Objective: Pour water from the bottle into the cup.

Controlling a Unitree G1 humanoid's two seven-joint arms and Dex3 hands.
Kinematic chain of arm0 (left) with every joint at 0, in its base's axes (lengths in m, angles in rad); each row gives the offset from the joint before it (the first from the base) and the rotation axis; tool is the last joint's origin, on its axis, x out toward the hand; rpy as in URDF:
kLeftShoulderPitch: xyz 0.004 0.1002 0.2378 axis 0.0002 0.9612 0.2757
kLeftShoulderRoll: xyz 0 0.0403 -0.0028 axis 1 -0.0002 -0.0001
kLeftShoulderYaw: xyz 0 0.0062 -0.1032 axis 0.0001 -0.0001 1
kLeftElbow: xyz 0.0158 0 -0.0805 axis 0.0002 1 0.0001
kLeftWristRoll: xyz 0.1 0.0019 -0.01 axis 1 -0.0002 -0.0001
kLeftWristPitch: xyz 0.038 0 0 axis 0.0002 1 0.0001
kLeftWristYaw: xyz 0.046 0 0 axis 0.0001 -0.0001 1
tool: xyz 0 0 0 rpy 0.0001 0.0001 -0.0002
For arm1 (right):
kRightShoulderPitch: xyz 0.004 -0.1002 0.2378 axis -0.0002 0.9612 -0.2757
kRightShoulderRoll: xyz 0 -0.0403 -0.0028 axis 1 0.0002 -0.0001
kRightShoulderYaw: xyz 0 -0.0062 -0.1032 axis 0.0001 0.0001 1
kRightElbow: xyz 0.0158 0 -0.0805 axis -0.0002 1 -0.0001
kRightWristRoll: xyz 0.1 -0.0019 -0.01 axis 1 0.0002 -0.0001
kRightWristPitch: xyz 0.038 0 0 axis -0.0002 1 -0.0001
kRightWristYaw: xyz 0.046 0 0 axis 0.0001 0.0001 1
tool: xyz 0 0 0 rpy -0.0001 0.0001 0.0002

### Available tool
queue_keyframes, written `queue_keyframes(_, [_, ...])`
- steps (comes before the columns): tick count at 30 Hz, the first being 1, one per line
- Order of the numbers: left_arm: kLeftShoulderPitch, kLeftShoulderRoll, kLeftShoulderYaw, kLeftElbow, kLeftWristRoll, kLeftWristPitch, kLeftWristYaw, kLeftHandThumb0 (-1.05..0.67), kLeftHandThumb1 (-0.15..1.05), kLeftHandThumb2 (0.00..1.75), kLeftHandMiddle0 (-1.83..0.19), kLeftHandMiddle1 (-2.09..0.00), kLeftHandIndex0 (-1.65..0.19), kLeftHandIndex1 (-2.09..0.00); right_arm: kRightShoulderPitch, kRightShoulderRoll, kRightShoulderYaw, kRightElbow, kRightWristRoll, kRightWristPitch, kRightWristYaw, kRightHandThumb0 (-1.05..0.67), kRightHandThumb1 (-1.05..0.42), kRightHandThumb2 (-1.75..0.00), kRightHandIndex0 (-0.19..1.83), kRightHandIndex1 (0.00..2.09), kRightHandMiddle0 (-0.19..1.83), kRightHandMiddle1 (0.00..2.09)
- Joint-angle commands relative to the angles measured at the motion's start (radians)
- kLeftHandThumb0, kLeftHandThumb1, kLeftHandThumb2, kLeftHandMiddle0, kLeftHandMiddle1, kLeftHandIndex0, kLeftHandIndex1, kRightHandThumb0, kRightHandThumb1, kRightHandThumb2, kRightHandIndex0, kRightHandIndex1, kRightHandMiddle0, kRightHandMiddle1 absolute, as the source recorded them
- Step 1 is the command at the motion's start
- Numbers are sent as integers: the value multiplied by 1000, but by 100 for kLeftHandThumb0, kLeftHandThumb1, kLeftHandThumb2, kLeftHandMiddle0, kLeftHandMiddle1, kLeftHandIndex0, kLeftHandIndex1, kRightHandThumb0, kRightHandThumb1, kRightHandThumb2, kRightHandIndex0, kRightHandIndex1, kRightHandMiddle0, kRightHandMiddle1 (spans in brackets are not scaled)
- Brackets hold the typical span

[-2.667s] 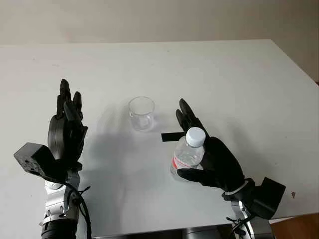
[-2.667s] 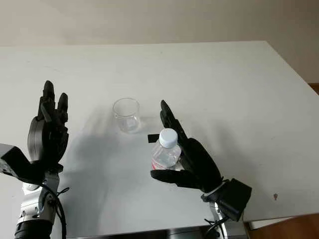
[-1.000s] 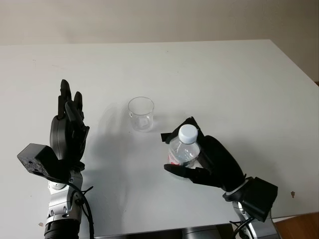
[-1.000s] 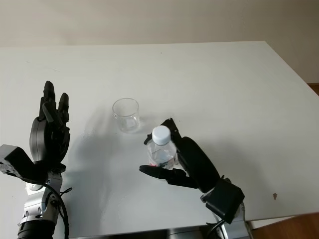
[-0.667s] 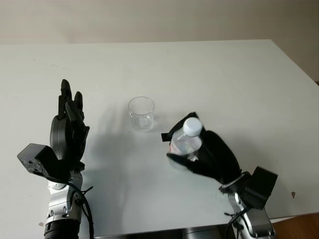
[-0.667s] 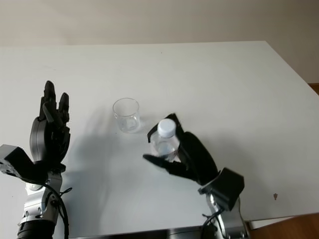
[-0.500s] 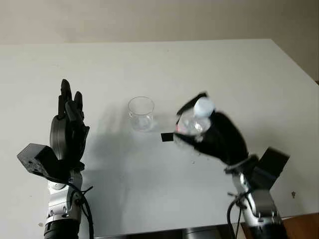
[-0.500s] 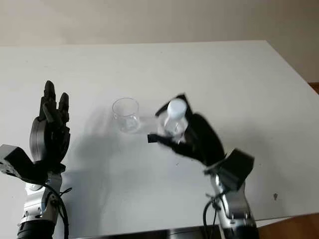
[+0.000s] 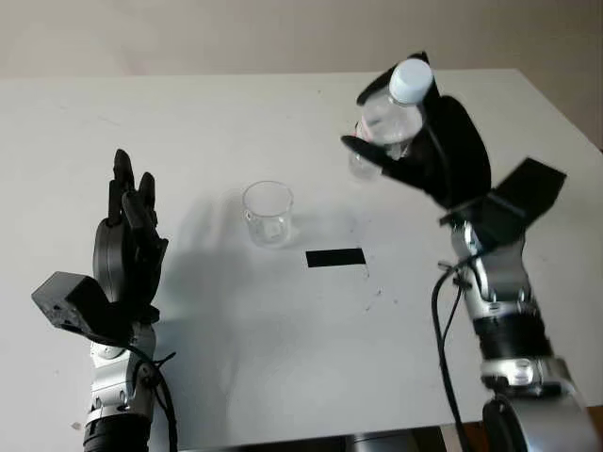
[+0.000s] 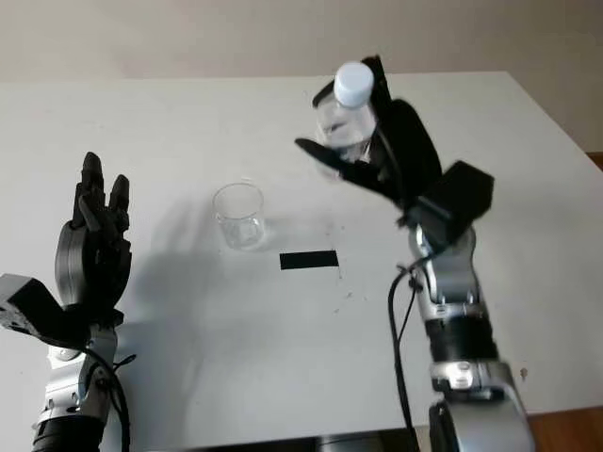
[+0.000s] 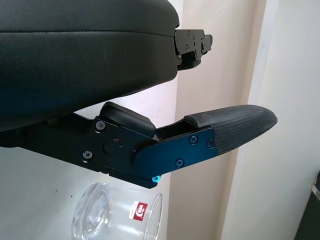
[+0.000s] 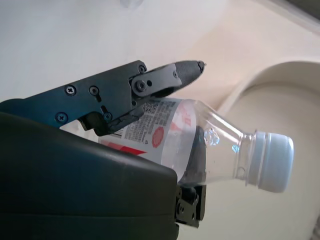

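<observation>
The right hand (image 9: 429, 141) is gripping the bottle (image 9: 386, 122) with its fingers wrapped around the clear body, holding it lifted off the table (image 9: 283, 377) with the white cap (image 9: 411, 80) on and uppermost. The bottle is tilting slightly. Seen from the right wrist, one finger (image 12: 165, 80) is lying across the red and white label (image 12: 155, 132).

The cup (image 9: 268, 213) is standing upright on the table, below and to the left of the raised right hand, well apart from it. A black strip (image 9: 335, 257) is lying flat on the table beneath that hand, just beside the cup on the nearer right side.

The left hand (image 9: 127, 254) is open, held upright to the left of the cup and holding nothing. Bare table surface is separating it from the cup.

The table's far edge is running behind the bottle, and its right edge is passing beside the right forearm.
</observation>
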Motion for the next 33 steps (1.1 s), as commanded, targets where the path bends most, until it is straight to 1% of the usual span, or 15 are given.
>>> queue_keyframes(1, [-8,0,2,1,-1,-4,-2,-92,105,75,19,-35,7,0,-89,-21,28,70,-60,-29,-42,-13,-105,-12,37,209,13,209])
queue_keyframes(2, [-8,0,2,1,-1,-4,-1,-92,105,75,19,-35,7,0,-114,-26,40,105,-85,-37,-59,-11,-105,-12,48,209,22,209])
queue_keyframes(4, [-8,-1,1,1,-3,-5,-4,-92,105,75,19,-34,8,0,-188,-39,83,215,-166,-52,-117,-10,-105,-13,61,209,34,209])
queue_keyframes(6, [-10,-2,2,4,-8,-8,-9,-91,105,75,19,-32,9,0,-243,-49,124,295,-239,-50,-174,-10,-105,-13,68,209,41,209])
queue_keyframes(10, [-13,-1,2,8,-4,-10,-6,-91,105,75,19,-34,8,0,-347,-57,224,459,-384,-18,-290,-10,-104,-11,71,209,44,209])
queue_keyframes(15, [-13,-3,1,10,3,-14,1,-91,105,76,19,-34,8,0,-430,-50,325,604,-494,-9,-391,-12,-102,-9,79,209,44,209])
queue_keyframes(22, [-11,-4,1,10,4,-19,3,-91,105,77,19,-35,7,0,-490,-37,411,701,-557,10,-452,-11,-103,-9,81,209,40,209])
queue_keyframes(25, [-9,-4,1,11,4,-17,4,-92,105,76,19,-35,8,0,-505,-36,444,715,-580,26,-468,-12,-103,-8,79,209,34,209])
queue_keyframes(30, [-8,-5,-2,9,4,-14,6,-92,105,76,19,-35,8,0,-516,-35,474,727,-594,35,-488,-12,-104,-8,75,209,31,209])
queue_keyframes(33, [-7,-6,-3,11,7,-22,5,-92,105,77,19,-34,8,0,-517,-39,494,729,-605,20,-508,-12,-104,-7,75,209,30,209])
